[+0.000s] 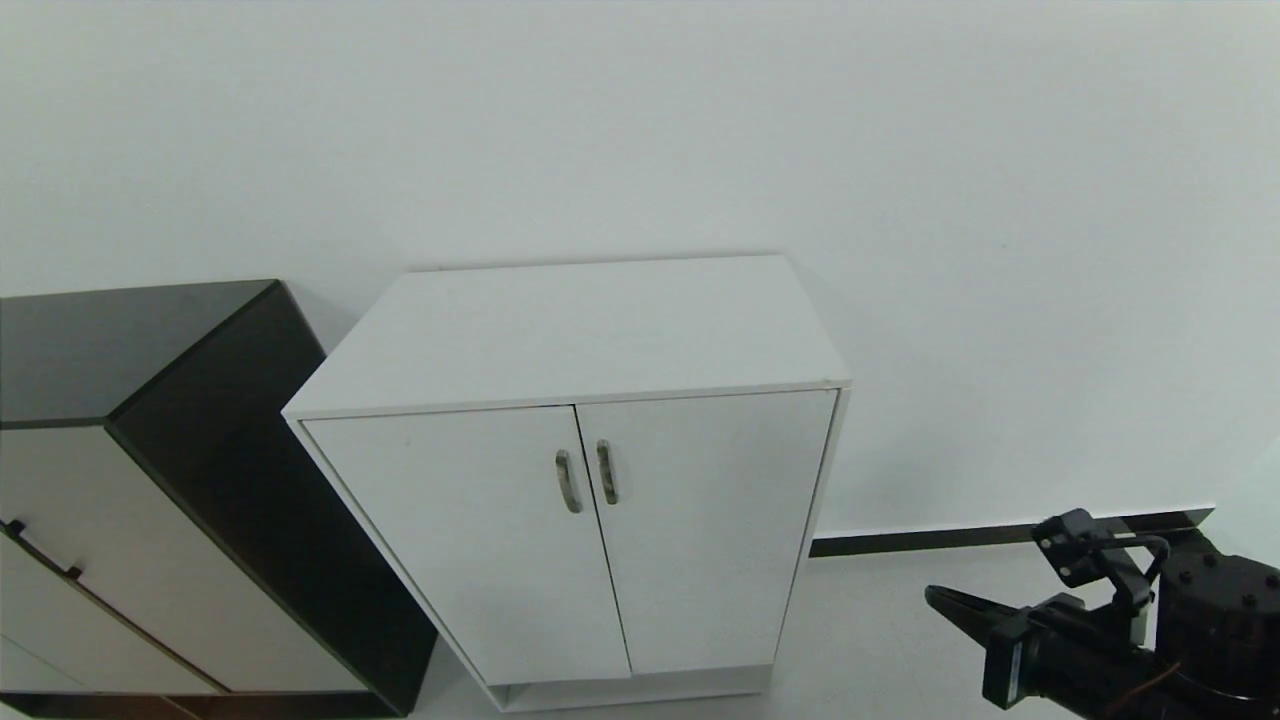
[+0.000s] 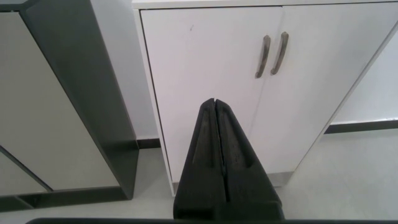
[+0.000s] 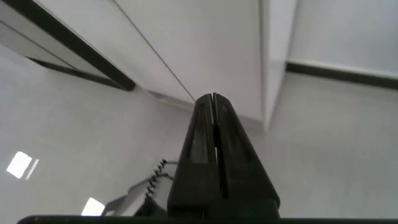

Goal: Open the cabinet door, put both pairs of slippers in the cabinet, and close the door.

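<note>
A plain white wall (image 1: 640, 130) fills the upper half of the head view. Against it, at centre frame, stands the white cabinet (image 1: 580, 330) with both doors (image 1: 470, 540) shut. A dark-sided unit (image 1: 240, 450) sits just beside it at the left edge. The right gripper (image 1: 935, 595) is low in the lower right corner, jaws pressed together and empty. The left gripper (image 2: 213, 106) faces the cabinet front, likewise closed on nothing. Two curved metal handles (image 1: 568, 482) sit side by side where the doors meet.
</note>
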